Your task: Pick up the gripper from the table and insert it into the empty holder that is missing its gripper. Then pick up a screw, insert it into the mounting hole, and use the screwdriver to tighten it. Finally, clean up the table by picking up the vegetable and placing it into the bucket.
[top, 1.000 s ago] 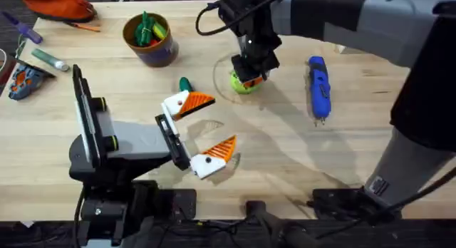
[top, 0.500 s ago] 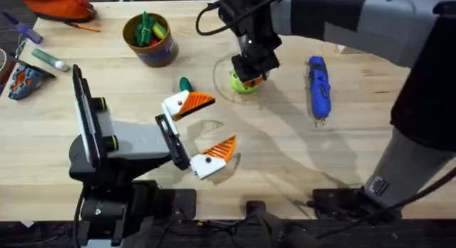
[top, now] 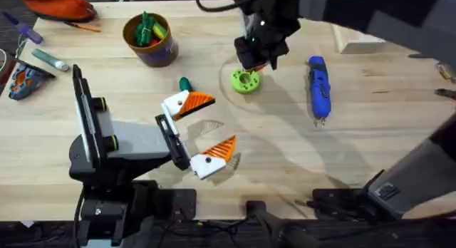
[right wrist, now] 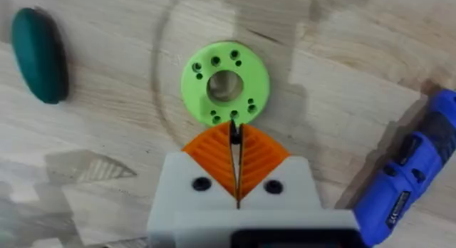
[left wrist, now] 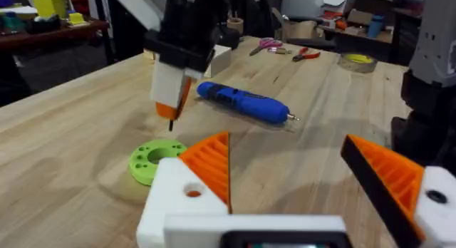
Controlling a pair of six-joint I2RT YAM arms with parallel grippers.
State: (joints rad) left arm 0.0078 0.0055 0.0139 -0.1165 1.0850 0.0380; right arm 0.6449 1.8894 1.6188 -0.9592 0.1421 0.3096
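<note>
On the wooden bench [top: 370, 145], the right gripper [right wrist: 234, 136] pinches a screw [right wrist: 234, 132] above the green disc [right wrist: 225, 83]; the left gripper [top: 201, 129] rests spread.

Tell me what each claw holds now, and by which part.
The right claw pinches a small thin dark screw by its upper end, above the lime-green round plastic disc. The left claw is open and holds nothing.

A lime-green round plastic disc [top: 245, 80] is lying on the pale wooden table [top: 285, 155]; an orange fabric pouch [top: 57, 4] is sitting at the far left corner
</note>
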